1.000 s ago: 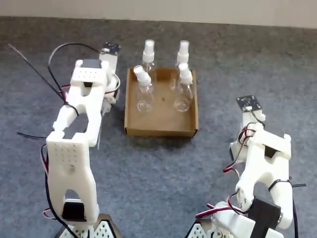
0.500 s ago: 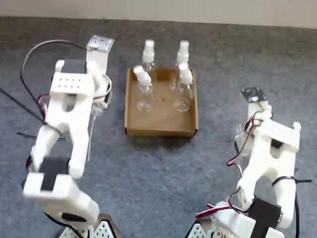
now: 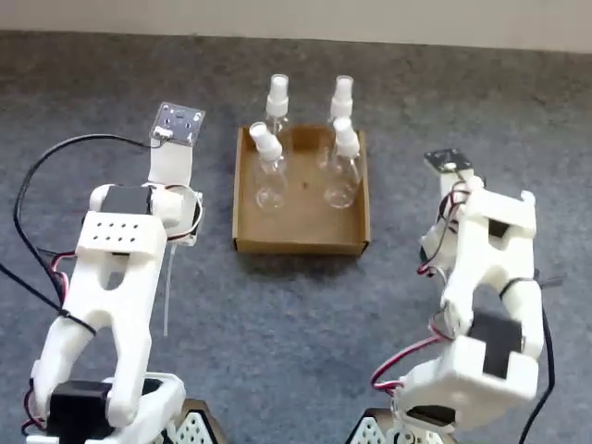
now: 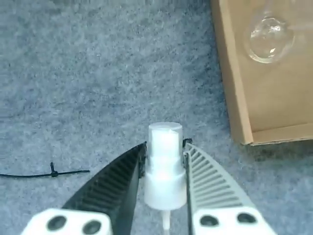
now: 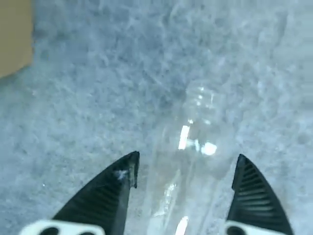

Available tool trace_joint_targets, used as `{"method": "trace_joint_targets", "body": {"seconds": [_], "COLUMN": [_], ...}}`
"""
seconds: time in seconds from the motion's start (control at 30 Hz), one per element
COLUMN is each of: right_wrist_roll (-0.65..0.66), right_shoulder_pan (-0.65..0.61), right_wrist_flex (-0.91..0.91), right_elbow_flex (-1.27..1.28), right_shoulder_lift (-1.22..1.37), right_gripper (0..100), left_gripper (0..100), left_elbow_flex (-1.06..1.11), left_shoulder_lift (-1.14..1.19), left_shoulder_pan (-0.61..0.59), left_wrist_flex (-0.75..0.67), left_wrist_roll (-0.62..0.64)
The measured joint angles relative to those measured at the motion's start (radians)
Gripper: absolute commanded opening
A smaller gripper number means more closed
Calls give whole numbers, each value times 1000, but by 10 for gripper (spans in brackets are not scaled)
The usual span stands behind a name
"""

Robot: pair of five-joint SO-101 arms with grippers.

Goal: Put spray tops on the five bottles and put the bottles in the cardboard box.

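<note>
My left gripper is shut on a white spray top, held above the grey carpet just left of the cardboard box. Its thin dip tube hangs below the left arm. My right gripper is part open around a clear uncapped bottle, neck pointing away. In the high view the right gripper sits right of the cardboard box. Two capped bottles stand inside the box, and two more at its back edge.
Grey carpet covers the table, with open floor in front of the box and between the two arms. Black and red cables trail from the arms. A thin black wire lies on the carpet near the left gripper.
The left arm has drawn back toward the near edge, carrying the spray top away from the box's far left corner. The right arm has moved slightly farther from the near edge.
</note>
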Motion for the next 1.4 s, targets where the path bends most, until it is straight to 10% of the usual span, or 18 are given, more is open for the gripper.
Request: {"method": "trace_joint_targets", "body": {"seconds": [0.27, 0.77, 1.4], "right_wrist_roll": [-2, -157, -299], "right_shoulder_pan": [6, -2, -772], "right_wrist_flex": [0, 8, 26], "right_elbow_flex": [-29, -68, 109], "right_shoulder_lift": [63, -288, -987], "right_gripper": [1, 4, 4], "left_gripper": [24, 23, 21], "left_elbow_flex": [5, -41, -468], "left_shoulder_lift": [26, -49, -623], "left_shoulder_pan": [0, 2, 2], "left_wrist_flex": [-35, -29, 120], "left_wrist_roll": [0, 0, 0]}}
